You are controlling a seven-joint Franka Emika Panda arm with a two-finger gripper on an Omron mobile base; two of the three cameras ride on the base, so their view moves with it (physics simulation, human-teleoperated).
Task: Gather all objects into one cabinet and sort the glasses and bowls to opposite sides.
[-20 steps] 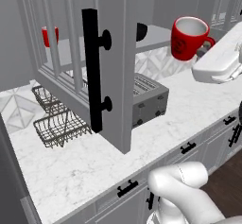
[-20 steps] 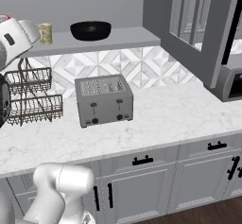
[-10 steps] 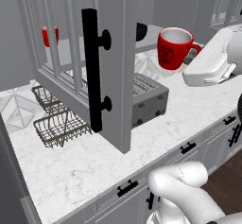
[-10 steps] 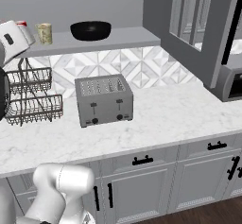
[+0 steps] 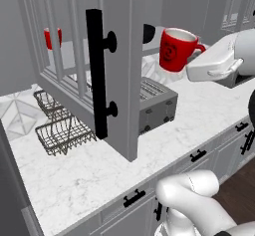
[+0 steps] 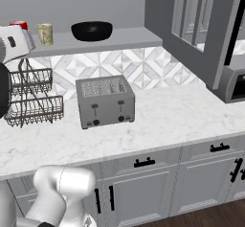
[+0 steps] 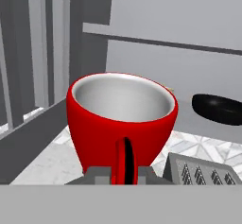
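Note:
My gripper (image 5: 198,60) is shut on the handle of the red mug (image 5: 174,50), which hangs upright in the air to the right of the open cabinet door (image 5: 119,65). In the hand view the mug (image 7: 120,119) has a white inside, and its handle sits between my fingertips (image 7: 99,173). A red tumbler (image 5: 51,37) stands inside the cabinet, behind the barred glass. The black bowl (image 6: 92,30) and the beige cup (image 6: 45,33) sit on an open grey wall shelf (image 6: 129,37). The mug's rim (image 6: 19,25) peeks above my hand.
A silver toaster (image 6: 105,100) stands on the marble counter (image 6: 158,125), below the shelf. A wire dish rack (image 6: 31,96) is to its left. The door's long black handle (image 5: 98,75) juts toward me. A microwave (image 6: 234,85) sits at the far right.
My hand has carried the red mug to the left and a little lower, closer to the open cabinet door. Nothing else has moved.

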